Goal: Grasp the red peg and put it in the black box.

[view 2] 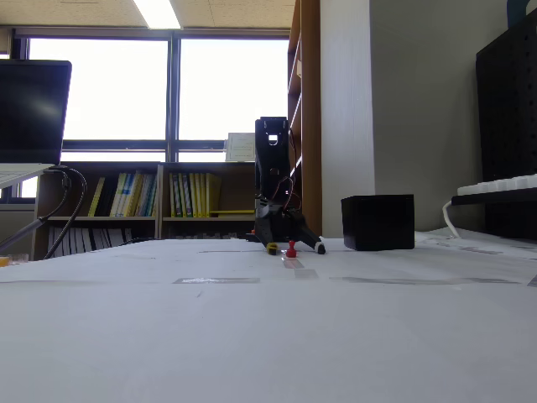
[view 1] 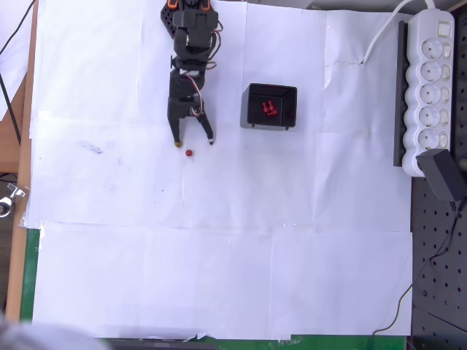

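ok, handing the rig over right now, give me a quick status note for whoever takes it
End effector: open, empty, fingertips down near the paper, straddling a spot just behind the loose peg.
Red peg: standing on the white paper just in front of the fingertips, not gripped; also seen in the fixed view between the fingers.
Black box: to the right of the arm in the overhead view, already holding red pegs.
Done: earlier pegs are boxed, arm lined up on this one.
Left: close on the peg, lift, carry right, drop in the box.
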`<move>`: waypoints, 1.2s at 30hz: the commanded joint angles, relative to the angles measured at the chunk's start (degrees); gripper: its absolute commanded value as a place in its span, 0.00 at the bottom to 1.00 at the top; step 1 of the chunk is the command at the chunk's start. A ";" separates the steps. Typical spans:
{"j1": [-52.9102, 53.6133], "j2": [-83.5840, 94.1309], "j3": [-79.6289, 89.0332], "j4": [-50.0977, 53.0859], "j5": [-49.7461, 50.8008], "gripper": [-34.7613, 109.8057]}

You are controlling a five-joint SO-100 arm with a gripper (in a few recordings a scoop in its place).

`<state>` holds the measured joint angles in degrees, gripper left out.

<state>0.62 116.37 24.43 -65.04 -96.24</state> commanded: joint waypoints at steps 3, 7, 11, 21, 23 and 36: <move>-0.79 2.46 3.16 -0.44 -0.53 0.48; -0.79 2.29 3.34 0.00 0.00 0.48; -1.05 2.37 3.69 0.18 0.09 0.48; -1.14 2.46 4.57 0.88 0.70 0.48; -1.67 2.81 5.71 1.58 0.70 0.48; -1.67 2.90 5.89 1.93 1.67 0.48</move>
<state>-0.18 118.74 28.48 -64.07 -94.66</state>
